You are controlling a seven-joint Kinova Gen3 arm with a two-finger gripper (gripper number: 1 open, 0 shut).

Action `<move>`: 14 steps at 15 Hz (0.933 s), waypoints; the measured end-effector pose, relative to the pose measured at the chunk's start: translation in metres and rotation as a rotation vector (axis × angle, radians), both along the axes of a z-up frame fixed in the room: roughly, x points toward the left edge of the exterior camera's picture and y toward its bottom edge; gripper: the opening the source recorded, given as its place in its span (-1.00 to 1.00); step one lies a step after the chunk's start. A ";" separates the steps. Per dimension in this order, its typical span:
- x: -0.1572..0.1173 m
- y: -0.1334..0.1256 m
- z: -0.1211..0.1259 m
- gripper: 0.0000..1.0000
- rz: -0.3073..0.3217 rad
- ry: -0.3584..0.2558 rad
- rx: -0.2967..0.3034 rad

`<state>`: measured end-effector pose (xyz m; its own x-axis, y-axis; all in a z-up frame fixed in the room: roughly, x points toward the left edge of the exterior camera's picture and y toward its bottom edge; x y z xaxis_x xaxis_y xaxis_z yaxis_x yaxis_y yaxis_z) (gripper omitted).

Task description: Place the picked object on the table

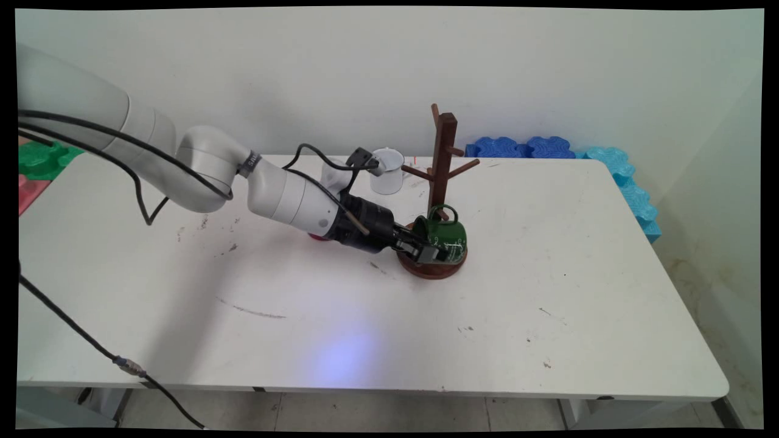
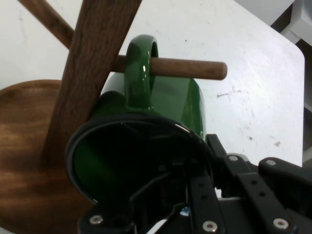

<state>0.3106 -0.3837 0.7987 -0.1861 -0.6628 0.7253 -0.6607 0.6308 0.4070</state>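
Green mug (image 1: pixel 443 236) sits low at the centre of the main view, tipped on its side against the foot of a dark wooden mug tree (image 1: pixel 442 159), with its handle ring pointing up beside the post. It lies over the tree's round base (image 1: pixel 433 269). The black gripper (image 1: pixel 429 250) reaches in from the left and pinches the mug's rim, one finger inside the mouth and one outside. A white cup (image 1: pixel 388 171) stands behind, upper centre, well apart from the mug. The white table (image 1: pixel 548 292) is scuffed and marked with dark smears. A plain pale wall runs behind it. Blue foam blocks (image 1: pixel 523 147) lie along the far right edge, and green and red foam pieces (image 1: pixel 38 159) sit at the far left. Black cables hang from the arm.

From the hand view, the green mug (image 2: pixel 146 146) fills the middle, its dark open mouth facing the camera. The mug's handle is threaded over a horizontal wooden peg (image 2: pixel 187 68) in the upper half, a detail the main view does not make clear. The post rises diagonally at upper left and the base spreads at lower left. The gripper (image 2: pixel 195 195) linkage clamps the rim at lower right. Only the main view shows the wall, the foam and the white cup.
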 end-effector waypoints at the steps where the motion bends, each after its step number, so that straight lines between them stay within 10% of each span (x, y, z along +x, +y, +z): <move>1: 0.000 0.000 0.001 -1.00 0.000 0.000 -0.001; 14: -0.005 0.004 0.008 -1.00 -0.018 0.001 -0.012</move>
<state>0.3060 -0.3798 0.8069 -0.1972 -0.6508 0.7332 -0.6485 0.6475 0.4003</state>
